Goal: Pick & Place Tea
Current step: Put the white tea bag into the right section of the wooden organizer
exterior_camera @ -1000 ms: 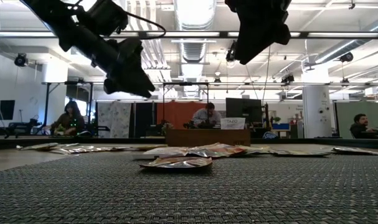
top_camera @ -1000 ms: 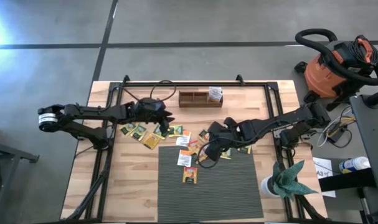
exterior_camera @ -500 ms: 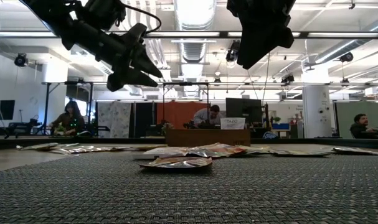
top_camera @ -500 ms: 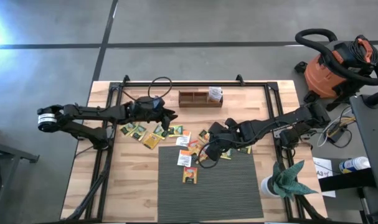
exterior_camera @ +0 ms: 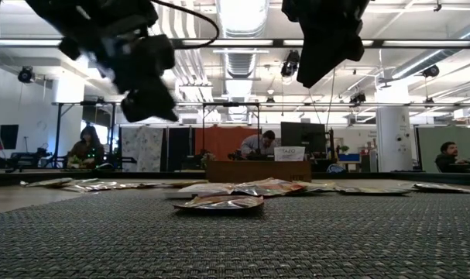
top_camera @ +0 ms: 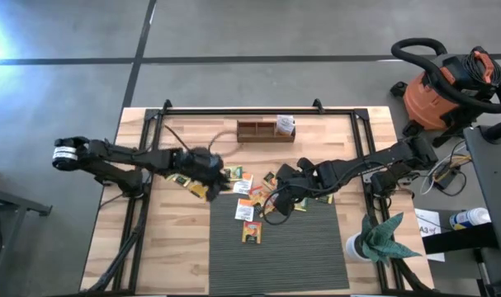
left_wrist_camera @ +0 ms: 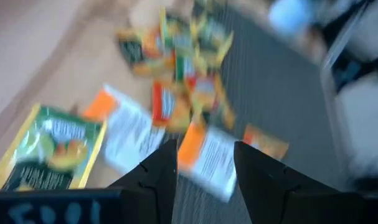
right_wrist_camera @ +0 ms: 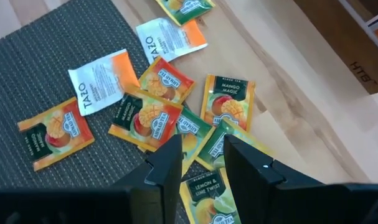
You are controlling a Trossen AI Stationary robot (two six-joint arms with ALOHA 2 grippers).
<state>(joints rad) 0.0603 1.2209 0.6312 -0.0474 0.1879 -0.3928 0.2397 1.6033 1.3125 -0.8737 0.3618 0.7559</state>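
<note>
Several flat square tea sachets lie scattered where the bare wood meets the dark mat (top_camera: 279, 247). Yellow-green ones (top_camera: 200, 188) are on the wood. White-and-orange ones (top_camera: 243, 186) and orange ones (top_camera: 252, 233) are on the mat. My left gripper (top_camera: 219, 176) is open and slants down over the left end of the scatter; in the left wrist view a white-orange sachet (left_wrist_camera: 204, 155) shows past its open gap (left_wrist_camera: 204, 168). My right gripper (top_camera: 275, 204) is only partly open and hovers above a cluster of mango and lemon sachets (right_wrist_camera: 152, 121). Neither touches a sachet.
A brown three-compartment wooden tray (top_camera: 254, 130) stands at the table's far edge, with a white sachet (top_camera: 285, 124) in its right compartment. A black frame (top_camera: 233, 110) rims the table. A white cup with a teal cloth (top_camera: 374, 241) sits at the near right.
My left gripper has swung from beside the tray toward the table's near edge, over the sachets at the mat's far left corner, and has tipped somewhat further down.
</note>
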